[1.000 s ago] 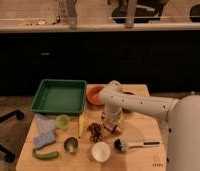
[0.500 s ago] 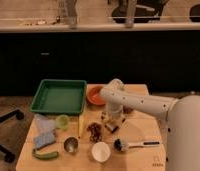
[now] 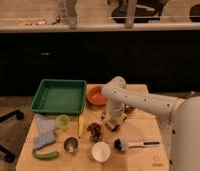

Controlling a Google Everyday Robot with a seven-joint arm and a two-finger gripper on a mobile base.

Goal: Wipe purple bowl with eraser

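One white arm (image 3: 143, 102) enters from the picture's right edge, bends at an elbow beside the orange bowl (image 3: 95, 95), and drops steeply toward the desk (image 3: 143, 132). Its claw (image 3: 111, 122) stands low over the middle of the desk with its tips down at the surface, clenched on the eraser (image 3: 108, 125).

The eraser shows only as a small pale block with dark sides at the claw's tips, at desk level. Most of it is covered, so neither its long axis nor the way it points can be told.

The purple bowl (image 3: 95, 131) sits upright with its mouth up, just beside the claw. It lies toward the picture's right and a little farther from the camera, and it is not under the claw.

The orange bowl lies behind the claw, next to the green tray (image 3: 59, 96), which fills the far left part of the desk.

Along the near edge stand a metal cup (image 3: 70, 145) and a white cup (image 3: 100, 151). The brush (image 3: 120, 145) lies beside them, its black head toward the white cup and its long handle running toward the picture's right.

A green cup (image 3: 63, 121) and a blue-grey sponge (image 3: 44, 140) occupy the left side, well apart from the claw.
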